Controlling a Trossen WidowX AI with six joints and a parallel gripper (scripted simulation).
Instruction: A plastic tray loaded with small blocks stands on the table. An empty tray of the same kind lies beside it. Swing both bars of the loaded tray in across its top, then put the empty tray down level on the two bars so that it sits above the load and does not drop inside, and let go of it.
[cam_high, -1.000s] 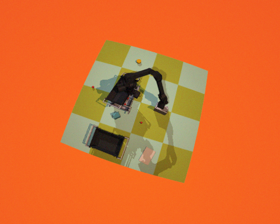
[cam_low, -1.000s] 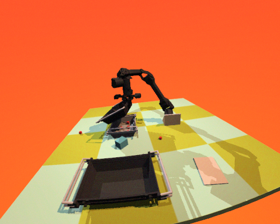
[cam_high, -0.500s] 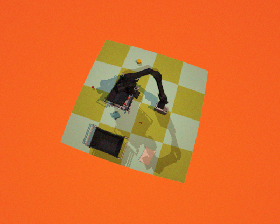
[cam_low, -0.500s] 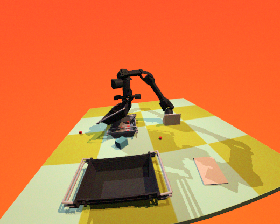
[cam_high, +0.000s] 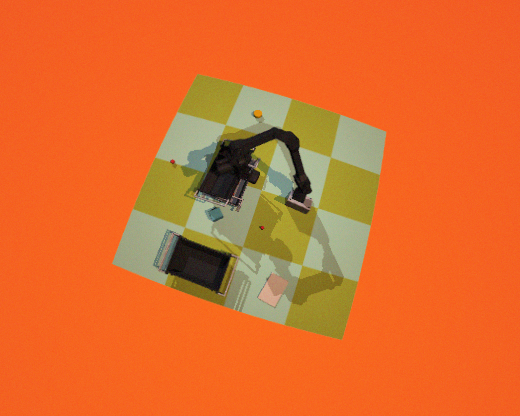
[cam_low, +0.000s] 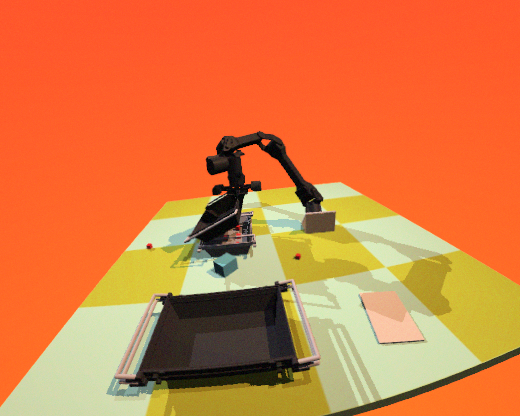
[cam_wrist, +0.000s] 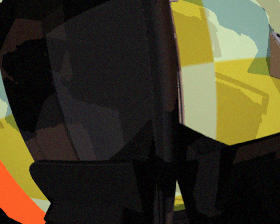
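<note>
My gripper (cam_low: 240, 204) (cam_wrist: 159, 125) is shut on the side wall of an empty black tray (cam_low: 215, 220) (cam_high: 220, 185). This tray hangs steeply tilted, one long side low, over the left part of the loaded tray (cam_low: 227, 248). Small red blocks (cam_low: 239, 227) show inside the loaded tray. One pale bar (cam_low: 245, 236) appears to lie across its near end. The other bar and the left side are mostly hidden by the held tray and the gripper. In the wrist view the held tray's wall runs up from between the fingers.
Another empty black tray (cam_high: 197, 264) (cam_low: 225, 340) stands at the front with bars swung out. A teal block (cam_high: 214, 214) (cam_low: 225, 265), a pink plate (cam_high: 273, 290) (cam_low: 392, 317), loose red bits (cam_high: 262, 227) (cam_low: 149, 246) and an orange disc (cam_high: 257, 113) lie around. The arm's base block (cam_low: 319, 222) stands right.
</note>
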